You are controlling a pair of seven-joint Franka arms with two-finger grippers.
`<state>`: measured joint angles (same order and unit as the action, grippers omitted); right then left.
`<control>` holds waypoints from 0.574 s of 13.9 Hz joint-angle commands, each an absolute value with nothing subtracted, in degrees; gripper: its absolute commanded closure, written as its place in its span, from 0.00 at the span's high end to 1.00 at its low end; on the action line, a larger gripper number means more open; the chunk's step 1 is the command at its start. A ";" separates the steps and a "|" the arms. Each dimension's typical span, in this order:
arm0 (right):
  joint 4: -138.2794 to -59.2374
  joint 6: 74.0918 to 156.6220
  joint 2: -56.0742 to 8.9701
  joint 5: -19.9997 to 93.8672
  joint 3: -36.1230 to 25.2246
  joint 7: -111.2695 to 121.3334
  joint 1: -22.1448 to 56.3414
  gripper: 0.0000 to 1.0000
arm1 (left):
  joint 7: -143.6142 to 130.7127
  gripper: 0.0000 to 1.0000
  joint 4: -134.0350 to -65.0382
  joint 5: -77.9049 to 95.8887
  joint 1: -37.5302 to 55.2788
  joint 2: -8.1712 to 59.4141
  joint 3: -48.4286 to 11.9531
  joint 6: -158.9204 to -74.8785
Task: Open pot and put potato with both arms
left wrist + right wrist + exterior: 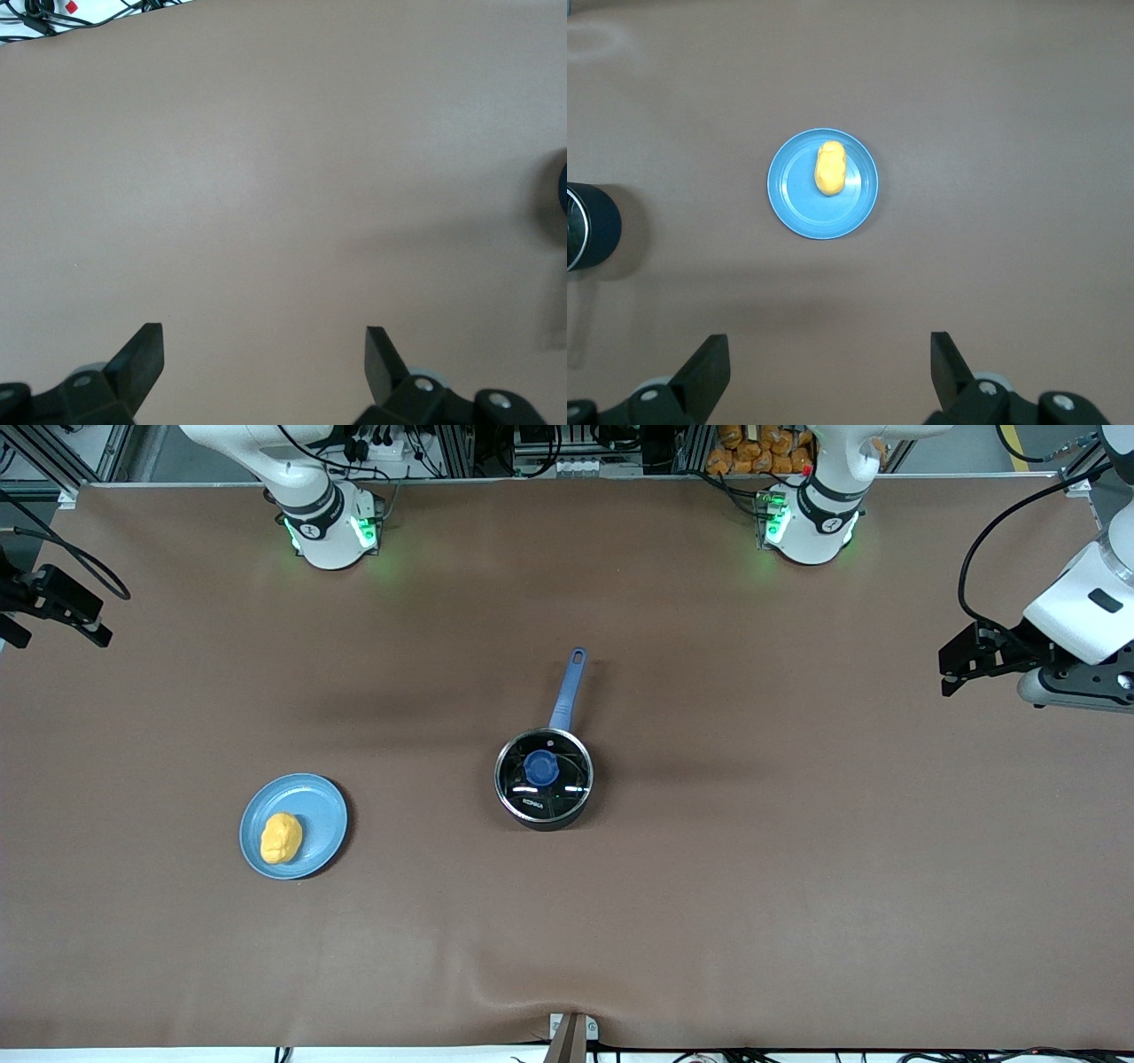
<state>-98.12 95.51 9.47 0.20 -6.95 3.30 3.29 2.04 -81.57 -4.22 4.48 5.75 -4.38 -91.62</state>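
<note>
Grippers wide open and empty: right gripper (53, 607) at its table end, left gripper (966, 662) at the other.
Potato (282, 838) lies on plate (323, 802); lidded pot (543, 779) stands mid-table. Risks: potato rolling off, knob (540, 768) slipping.

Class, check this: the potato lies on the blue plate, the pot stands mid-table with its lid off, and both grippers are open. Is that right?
One error: the lid is on the pot, as the front view shows. The rest holds: the potato lies on the blue plate, and the left gripper and right gripper are open.
</note>
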 commanded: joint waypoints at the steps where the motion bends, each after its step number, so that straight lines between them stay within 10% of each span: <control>1: -99.66 96.15 10.55 0.18 -6.33 3.87 2.55 1.00 | 1.06 1.00 -82.44 -4.92 4.22 4.48 -4.83 -91.32; 8: -99.76 99.39 5.55 0.26 -6.33 3.87 2.55 1.00 | -7.91 1.00 -82.18 -2.73 4.57 4.66 -6.15 -91.41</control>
